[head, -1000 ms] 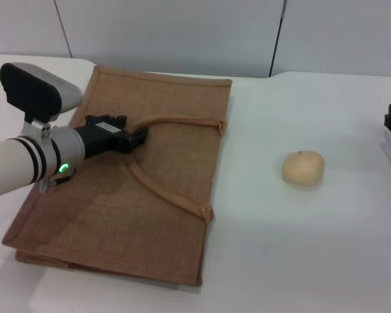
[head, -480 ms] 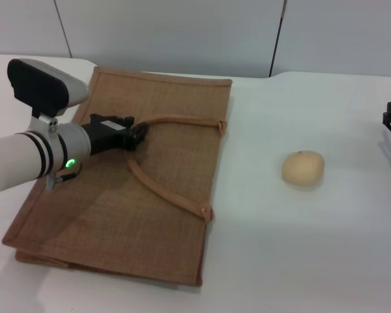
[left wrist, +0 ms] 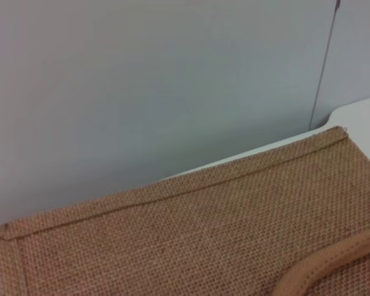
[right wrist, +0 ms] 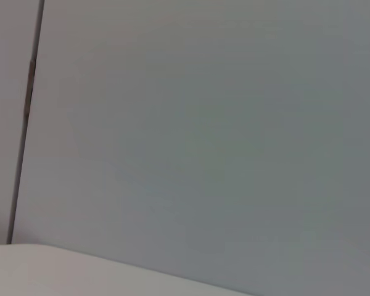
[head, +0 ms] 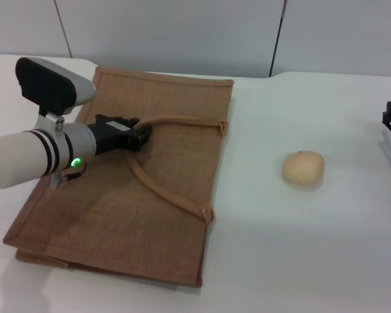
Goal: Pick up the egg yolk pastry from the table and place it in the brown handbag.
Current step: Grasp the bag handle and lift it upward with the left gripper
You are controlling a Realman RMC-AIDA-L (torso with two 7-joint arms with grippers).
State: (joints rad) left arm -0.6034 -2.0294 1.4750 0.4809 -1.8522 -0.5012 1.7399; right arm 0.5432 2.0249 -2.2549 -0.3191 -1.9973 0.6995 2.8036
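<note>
My white table [head: 300, 248] carries two things; the brown handbag [head: 117, 215] lies flat on my left half, its woven face up, its tan handle loop [head: 173, 195] resting on that face; the egg yolk pastry [head: 303, 168] sits on the bare top toward my right, well apart from the bag's near edge; my left wrist view shows the bag's trimmed far edge [left wrist: 172, 185] against the tabletop.

Head camera looks down on the table [head: 326, 248]; left wrist hovers close over the handbag [left wrist: 191, 234], shared; right wrist faces the far wall [right wrist: 222, 135].
</note>
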